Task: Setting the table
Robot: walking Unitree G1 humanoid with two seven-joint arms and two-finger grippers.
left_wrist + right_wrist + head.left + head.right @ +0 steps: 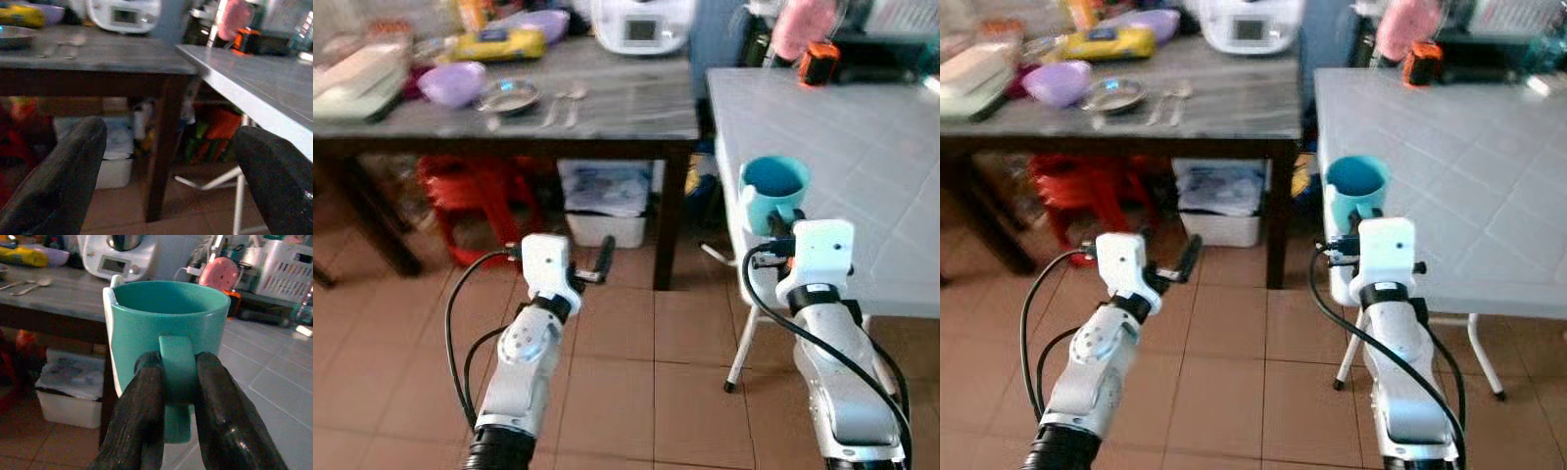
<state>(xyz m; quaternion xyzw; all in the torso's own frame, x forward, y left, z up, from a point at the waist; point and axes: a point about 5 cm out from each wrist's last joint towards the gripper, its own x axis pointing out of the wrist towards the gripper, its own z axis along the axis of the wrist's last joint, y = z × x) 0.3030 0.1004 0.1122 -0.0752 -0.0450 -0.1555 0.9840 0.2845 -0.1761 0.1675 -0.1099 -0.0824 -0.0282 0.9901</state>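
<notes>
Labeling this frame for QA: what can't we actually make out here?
- Teal mug: right end effector pinches its handle; its base is lifted clear of the white table.
- Mug contents: interior shadowed.
- Spoons on the dark table: blurred, count unclear.
- Left end effector: open, idle.

Soft, even indoor light, with mild blur across all four views.

You see the white table [862,166] as the brightest surface, its top pale and slightly washed out, while the space under the dark wooden table [607,108] sits in deep shade and loses detail. Head views are soft overall, blurrier toward the far clutter at the top edge. In the left wrist view the two black fingers [58,181] are large, dark and out of focus, and the background smears. The right wrist view holds the teal mug [168,328] fairly sharp, with a faint sheen on the fingers [230,421]; the background behind it is hazy.
</notes>
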